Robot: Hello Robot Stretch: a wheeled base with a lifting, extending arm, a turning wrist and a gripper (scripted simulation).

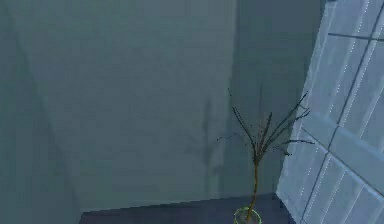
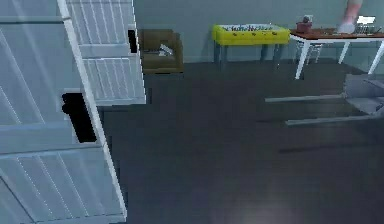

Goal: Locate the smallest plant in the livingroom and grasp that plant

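Note:
A tall thin plant point(image 1: 262, 150) with a slim pale stem and dark spiky leaves rises from a light pot point(image 1: 247, 215) at the forward view's bottom edge, right of the middle. It stands in the corner between a grey-blue wall and a pale panelled door.
A pale panelled door point(image 1: 345, 120) fills the forward view's right; the same kind of door point(image 2: 60, 110) takes up the arm side view's left. Farther out stand a brown armchair point(image 2: 160, 50), a yellow football table point(image 2: 250, 36) and a red-topped table point(image 2: 335, 38) with white legs. Dark floor point(image 2: 220, 150) lies between.

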